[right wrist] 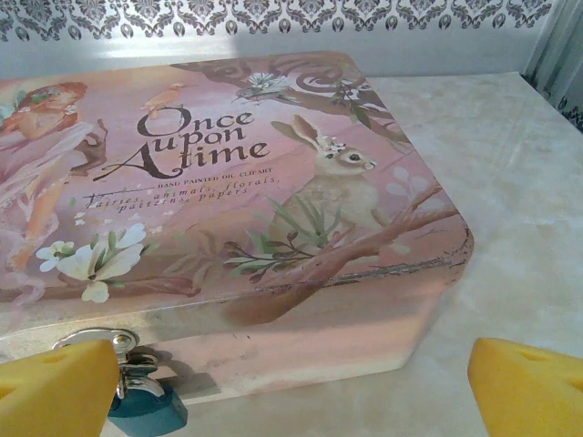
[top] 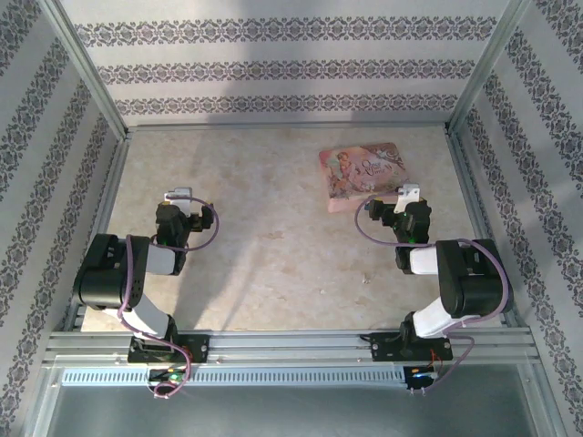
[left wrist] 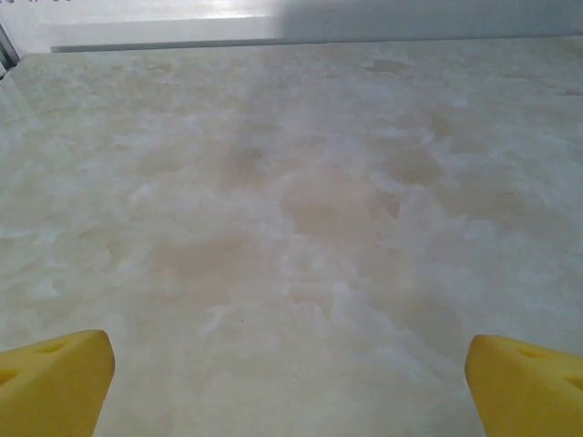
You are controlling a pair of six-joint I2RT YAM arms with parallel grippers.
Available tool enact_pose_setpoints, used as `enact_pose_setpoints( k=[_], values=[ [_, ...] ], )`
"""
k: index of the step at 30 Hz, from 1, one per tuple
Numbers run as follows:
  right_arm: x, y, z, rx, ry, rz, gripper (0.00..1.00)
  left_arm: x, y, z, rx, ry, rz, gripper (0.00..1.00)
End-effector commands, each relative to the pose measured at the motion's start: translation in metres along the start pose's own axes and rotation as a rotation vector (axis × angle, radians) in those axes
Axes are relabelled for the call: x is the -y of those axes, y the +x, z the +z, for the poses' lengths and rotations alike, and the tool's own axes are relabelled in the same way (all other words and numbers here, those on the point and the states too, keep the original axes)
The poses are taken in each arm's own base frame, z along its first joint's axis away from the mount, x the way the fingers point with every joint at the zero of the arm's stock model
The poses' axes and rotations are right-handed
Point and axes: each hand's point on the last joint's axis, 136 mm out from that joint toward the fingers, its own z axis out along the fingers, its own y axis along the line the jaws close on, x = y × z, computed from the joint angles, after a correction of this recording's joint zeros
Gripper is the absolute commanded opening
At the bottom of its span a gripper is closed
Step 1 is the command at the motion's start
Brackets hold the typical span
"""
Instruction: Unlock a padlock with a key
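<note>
Marbled desk [top: 273, 246], patterned walls [top: 273, 68]. Pink box [top: 363, 176] sits at 1 o'clock. Blue padlock [right wrist: 155, 411] hangs off the box's front edge, at 7 o'clock in the right wrist view. Left fingers [left wrist: 55, 382] and right fingers [right wrist: 528, 391] are spread and empty. Best approach is low, steadying the lock body before keying.

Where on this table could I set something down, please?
The table is bare between the left hand and right hand, and beyond the left hand to the back wall. Crowded: far right, around the box and padlock.
</note>
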Motion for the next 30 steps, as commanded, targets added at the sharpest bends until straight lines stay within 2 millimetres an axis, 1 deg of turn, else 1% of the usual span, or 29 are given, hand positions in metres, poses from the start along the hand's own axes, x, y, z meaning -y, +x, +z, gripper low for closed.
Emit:
enact_pose_setpoints(
  k=[1, 19, 23, 25, 28, 30],
  values=[
    [-0.004, -0.012, 0.001, 0.028, -0.010, -0.018, 0.98, 0.001, -0.009, 0.001, 0.018, 0.014, 0.004, 0.99],
    [-0.004, -0.012, 0.001, 0.028, -0.011, -0.014, 0.99, 0.000, -0.009, 0.001, 0.022, 0.008, 0.002, 0.99],
    [-0.001, -0.014, -0.003, 0.046, 0.000, -0.003, 0.98, 0.000, -0.009, -0.001, 0.027, 0.012, 0.002, 0.99],
    [0.003, -0.019, -0.013, 0.071, 0.026, 0.005, 0.98, 0.001, -0.010, -0.009, 0.072, 0.017, 0.003, 0.99],
    [0.012, -0.028, -0.031, 0.077, 0.076, 0.023, 0.98, -0.009, -0.021, -0.032, 0.176, -0.034, -0.023, 0.99],
    [0.013, -0.035, -0.042, 0.063, 0.089, 0.029, 0.98, -0.014, -0.030, -0.045, 0.213, -0.061, -0.038, 0.99]
  ],
)
